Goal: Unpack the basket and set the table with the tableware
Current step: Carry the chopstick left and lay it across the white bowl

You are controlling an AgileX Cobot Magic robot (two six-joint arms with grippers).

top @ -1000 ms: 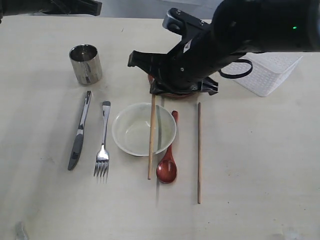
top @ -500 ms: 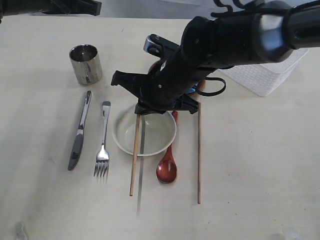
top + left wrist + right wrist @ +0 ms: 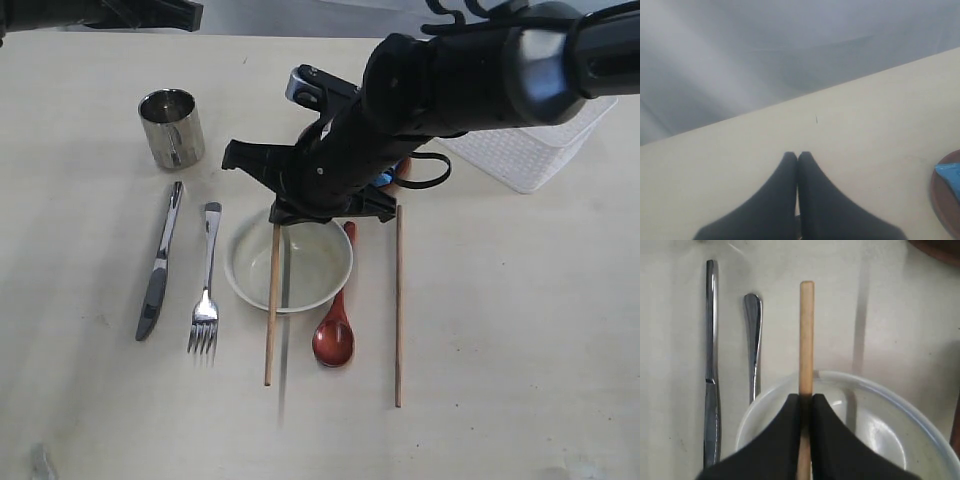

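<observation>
My right claw (image 3: 803, 407) is clamped on one chopstick (image 3: 806, 330) hanging over the bowl (image 3: 232, 270); released here, I reckon it would strike the bowl's rim and skitter off crooked.

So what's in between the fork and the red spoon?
The cream bowl sits between the fork and the spoon, and the right gripper holds a chopstick over it. The exterior view shows this.
</observation>
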